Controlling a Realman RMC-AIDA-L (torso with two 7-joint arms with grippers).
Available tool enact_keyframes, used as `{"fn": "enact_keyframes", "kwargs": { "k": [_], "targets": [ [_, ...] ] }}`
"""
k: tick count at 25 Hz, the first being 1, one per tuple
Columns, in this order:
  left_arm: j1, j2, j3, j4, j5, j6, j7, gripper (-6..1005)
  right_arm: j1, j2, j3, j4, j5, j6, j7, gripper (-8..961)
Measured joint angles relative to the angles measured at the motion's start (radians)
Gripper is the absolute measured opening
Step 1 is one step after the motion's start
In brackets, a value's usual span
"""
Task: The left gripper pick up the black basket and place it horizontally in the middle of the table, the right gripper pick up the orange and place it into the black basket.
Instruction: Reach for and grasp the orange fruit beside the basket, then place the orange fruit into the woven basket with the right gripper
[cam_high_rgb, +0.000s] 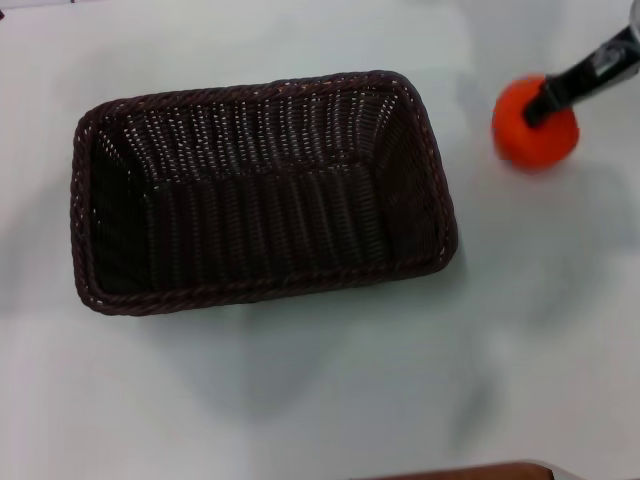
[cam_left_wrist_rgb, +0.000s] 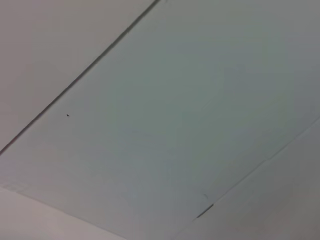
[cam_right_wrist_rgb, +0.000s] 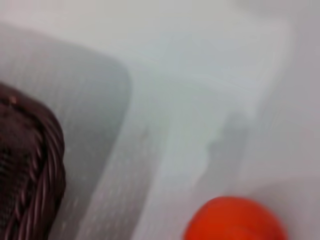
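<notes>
The black basket (cam_high_rgb: 260, 190) lies lengthwise across the middle of the white table (cam_high_rgb: 300, 400), open side up and empty. The orange (cam_high_rgb: 535, 130) is to the basket's right, near the far right of the head view. My right gripper (cam_high_rgb: 548, 102) comes in from the upper right edge and lies over the orange's top. The right wrist view shows the orange (cam_right_wrist_rgb: 235, 220) close by and a corner of the basket's braided rim (cam_right_wrist_rgb: 30, 170) apart from it. My left gripper is out of view; the left wrist view shows only plain pale surfaces.
Part of a brown object shows at the near edge. White tabletop surrounds the basket on all sides, with a gap between the basket's right rim and the orange.
</notes>
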Motion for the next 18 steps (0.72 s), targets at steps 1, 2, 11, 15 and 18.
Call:
{"fn": "enact_keyframes", "kwargs": {
  "k": [1, 2, 11, 15, 18],
  "targets": [
    [0.000, 0.001, -0.007, 0.006, -0.002, -0.002, 0.000, 921, -0.007, 0.000, 0.001, -0.031, 0.012, 0.002, 0.000, 402],
    [0.000, 0.001, -0.012, 0.010, -0.003, -0.004, 0.000, 921, -0.015, 0.000, 0.002, -0.067, 0.032, 0.010, 0.000, 393],
    [0.007, 0.002, -0.028, 0.015, -0.006, -0.017, 0.004, 921, -0.054, 0.000, -0.001, -0.428, 0.175, 0.148, -0.006, 293],
    [0.010, 0.001, -0.028, 0.017, -0.024, -0.018, 0.024, 921, -0.058, 0.000, -0.016, -0.545, 0.360, 0.222, -0.057, 262],
    [0.011, -0.001, -0.028, 0.019, -0.031, -0.019, 0.035, 920, -0.067, 0.001, -0.059, -0.546, 0.584, 0.252, -0.133, 236]
  ]
}}
